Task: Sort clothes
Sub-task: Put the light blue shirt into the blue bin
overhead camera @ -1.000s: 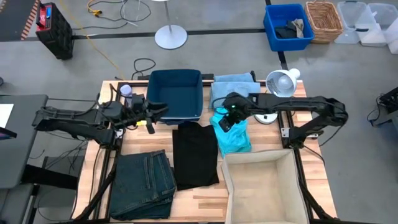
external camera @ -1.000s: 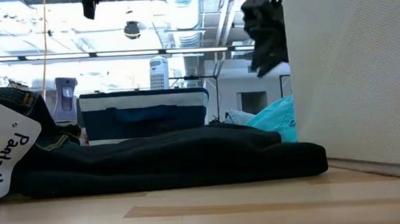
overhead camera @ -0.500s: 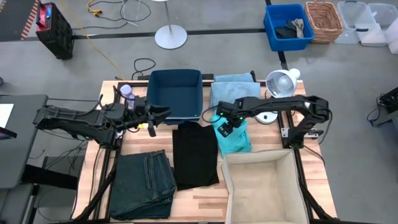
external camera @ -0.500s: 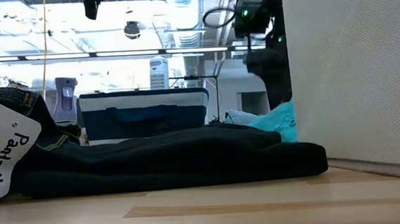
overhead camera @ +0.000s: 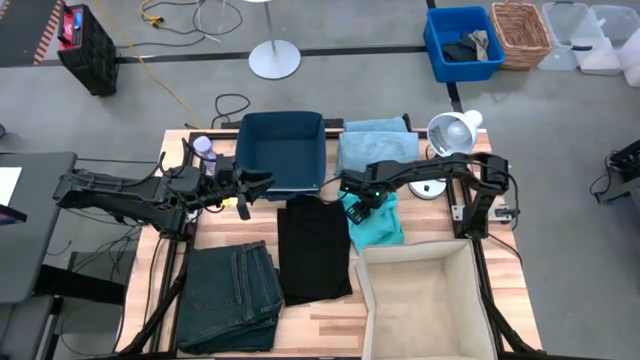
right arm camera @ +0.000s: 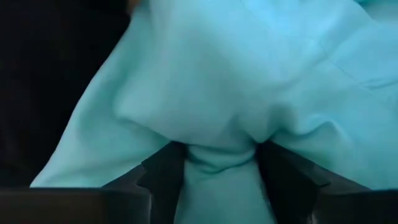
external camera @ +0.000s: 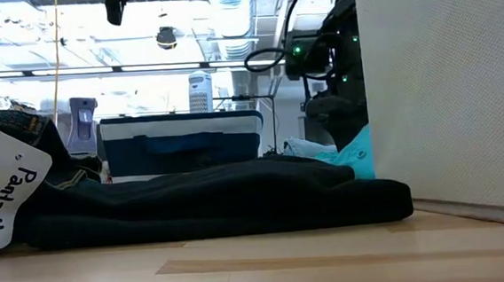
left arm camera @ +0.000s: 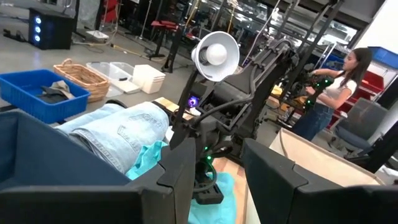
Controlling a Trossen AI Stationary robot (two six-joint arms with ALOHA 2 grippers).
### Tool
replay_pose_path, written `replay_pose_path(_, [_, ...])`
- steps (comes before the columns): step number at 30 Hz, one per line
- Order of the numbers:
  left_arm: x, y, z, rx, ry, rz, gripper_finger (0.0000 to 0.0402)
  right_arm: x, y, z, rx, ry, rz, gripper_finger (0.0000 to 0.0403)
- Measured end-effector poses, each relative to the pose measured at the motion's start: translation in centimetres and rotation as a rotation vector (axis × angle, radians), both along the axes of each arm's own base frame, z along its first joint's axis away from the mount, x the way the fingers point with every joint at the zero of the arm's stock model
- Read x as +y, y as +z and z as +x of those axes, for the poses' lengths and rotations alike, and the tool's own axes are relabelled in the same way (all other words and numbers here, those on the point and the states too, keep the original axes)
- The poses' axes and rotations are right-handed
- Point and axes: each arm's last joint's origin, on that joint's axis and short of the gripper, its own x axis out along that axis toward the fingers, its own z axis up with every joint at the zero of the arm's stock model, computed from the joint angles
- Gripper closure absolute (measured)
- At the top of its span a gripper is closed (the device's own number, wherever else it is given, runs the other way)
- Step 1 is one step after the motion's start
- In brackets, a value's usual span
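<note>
The teal-green top (overhead camera: 378, 226) lies crumpled on the table between the black shirt (overhead camera: 314, 248) and the beige fabric box (overhead camera: 420, 300). My right gripper (overhead camera: 361, 202) is down on the top's far left part, closing on a bunch of it; it also shows in the low view (external camera: 325, 109). The light blue denim piece (overhead camera: 372, 148) lies at the far edge, and the dark green-grey jeans (overhead camera: 230, 295) lie folded at the near left. My left gripper (overhead camera: 248, 190) hovers open and empty beside the dark blue bin (overhead camera: 282, 150). My right gripper is closing on a gathered bunch of the teal-green top (right arm camera: 219, 155) between its two fingers (right arm camera: 163, 175), with creases running out from the bunch. The fingers come from above, pointing down. The top still lies on the table, slack around the fingers.
A white lamp (overhead camera: 452, 130) stands at the far right of the table. The beige box wall (external camera: 452, 82) fills the right of the low view. A paper tag (external camera: 6, 189) hangs from the jeans. A person (left arm camera: 339, 93) stands beyond the table.
My right gripper has come down and a little toward the table's near edge, onto the teal-green top, its arm folding in over the table. The top stays on the table.
</note>
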Motion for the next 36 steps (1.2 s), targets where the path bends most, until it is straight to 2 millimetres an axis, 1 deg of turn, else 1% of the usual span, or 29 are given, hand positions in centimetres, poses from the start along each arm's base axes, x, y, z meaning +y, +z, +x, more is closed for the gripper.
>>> replay_pose_path(2, [0.0,0.0,0.0,-0.002,0.000,-0.006,0.0271,0.0,-0.1,0.0,0.004,0.000,0.002,0.0202])
replay_pose_path(4, [0.0,0.0,0.0,-0.002,0.000,-0.006,0.0271,0.0,-0.2,0.0,0.004,-0.001,0.002,0.0230])
replay_pose_path(6, [0.0,0.0,0.0,-0.001,0.000,-0.007,0.0271,0.0,0.1,-0.1,-0.002,-0.009,0.006,0.0268])
replay_pose_path(10, [0.0,0.0,0.0,-0.001,0.000,-0.007,0.0271,0.2,0.9,-0.3,-0.022,-0.017,0.009,0.0358])
replay_pose_path(11, [0.0,0.0,0.0,-0.001,0.000,-0.007,0.0271,0.2,1.1,-0.4,-0.029,-0.021,0.009,0.0377])
replay_pose_path(12, [0.0,0.0,0.0,-0.001,0.000,-0.007,0.0271,0.3,1.3,-0.4,-0.033,-0.021,0.008,0.0387])
replay_pose_path(16, [0.0,0.0,0.0,-0.001,0.000,-0.007,0.0271,0.7,2.4,-0.8,-0.064,-0.022,0.003,0.0388])
replay_pose_path(20, [0.0,0.0,0.0,-0.001,0.000,-0.007,0.0271,1.2,4.7,-1.4,-0.136,-0.013,-0.026,0.0396])
replay_pose_path(25, [0.0,0.0,0.0,-0.002,0.000,-0.007,0.0271,1.7,8.3,-2.7,-0.262,-0.025,-0.085,0.0400])
replay_pose_path(30, [0.0,0.0,0.0,-0.009,-0.001,-0.026,0.0271,1.9,12.2,-4.7,-0.426,-0.042,-0.149,0.0401])
replay_pose_path(36, [0.0,0.0,0.0,-0.011,0.000,-0.030,0.0271,2.2,17.1,-6.8,-0.722,-0.056,-0.200,0.0402])
